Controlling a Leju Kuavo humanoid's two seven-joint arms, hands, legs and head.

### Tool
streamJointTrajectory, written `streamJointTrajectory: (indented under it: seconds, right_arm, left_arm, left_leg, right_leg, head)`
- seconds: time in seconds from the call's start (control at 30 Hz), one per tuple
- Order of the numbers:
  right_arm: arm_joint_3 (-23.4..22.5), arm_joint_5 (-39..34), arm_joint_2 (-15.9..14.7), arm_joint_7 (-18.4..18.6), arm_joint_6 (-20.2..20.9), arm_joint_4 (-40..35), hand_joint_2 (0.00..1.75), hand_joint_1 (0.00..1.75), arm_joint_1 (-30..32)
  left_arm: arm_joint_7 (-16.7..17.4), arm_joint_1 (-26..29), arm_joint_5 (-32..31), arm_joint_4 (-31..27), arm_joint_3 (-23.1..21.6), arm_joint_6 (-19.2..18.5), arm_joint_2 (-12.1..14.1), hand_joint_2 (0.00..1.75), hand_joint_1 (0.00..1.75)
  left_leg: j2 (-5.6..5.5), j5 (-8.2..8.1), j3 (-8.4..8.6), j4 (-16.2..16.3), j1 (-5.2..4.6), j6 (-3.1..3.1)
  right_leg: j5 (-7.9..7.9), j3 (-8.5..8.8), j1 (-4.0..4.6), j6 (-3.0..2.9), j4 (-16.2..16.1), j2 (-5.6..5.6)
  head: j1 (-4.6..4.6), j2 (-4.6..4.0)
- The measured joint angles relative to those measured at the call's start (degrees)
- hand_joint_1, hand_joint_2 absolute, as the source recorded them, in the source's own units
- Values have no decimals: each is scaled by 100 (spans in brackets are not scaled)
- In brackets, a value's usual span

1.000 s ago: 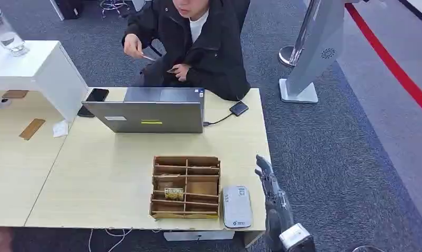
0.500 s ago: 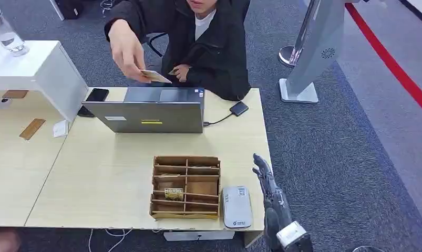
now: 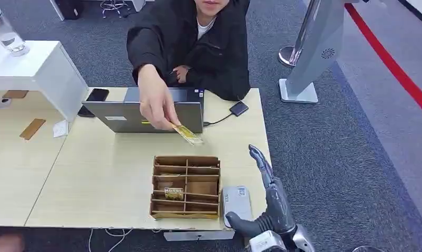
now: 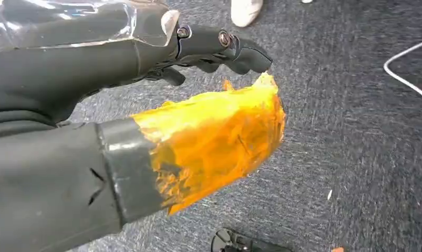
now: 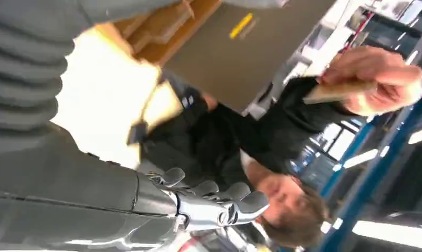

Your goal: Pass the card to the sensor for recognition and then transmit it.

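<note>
A person across the table holds a yellowish card [image 3: 187, 134] out over the table, just beyond the wooden organiser [image 3: 186, 186]. The white card sensor [image 3: 236, 206] lies at the table's front edge, right of the organiser. My right hand [image 3: 269, 194] is raised at the table's front right corner, fingers straight and thumb spread over the sensor, holding nothing. The right wrist view has this hand [image 5: 198, 205] below and the card [image 5: 335, 92] in the person's fingers beyond it. My left hand [image 4: 145, 105] hangs over grey carpet, empty, its thumb wrapped in orange tape.
A grey laptop [image 3: 145, 113] stands at the table's far side, with a black phone [image 3: 95, 97] to its left and a small black device [image 3: 238, 108] on a cable to its right. A white shelf [image 3: 35, 68] with a bottle [image 3: 3, 31] is far left. A grey stand [image 3: 311, 52] rises beyond the table.
The person has reached forward over the laptop, bringing the card down toward the organiser. My right hand has turned and spread its thumb over the sensor.
</note>
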Motion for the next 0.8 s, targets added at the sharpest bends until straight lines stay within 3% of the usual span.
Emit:
streamJointTrajectory:
  seconds: [0.47, 0.8]
  right_arm:
    - [-251, 3217, 122, 1232, -197, 295, 175, 0, -1230]
    - [-245, 4345, 170, 1683, -308, 477, 175, 0, -1483]
  left_arm:
    - [238, -7, -310, 0, -214, -199, 24, 0, 0]
    - [299, -9, -376, 0, -216, -234, 22, 0, 0]
  left_leg:
    - [-1, 3, 1, 0, 0, -3]
    - [-1, 3, 0, 0, 0, -3]
  right_leg:
    - [3, 0, 0, -1, 1, 0]
    - [3, -1, 0, -1, 1, 0]
  head:
    - [0, 0]
    - [0, 0]
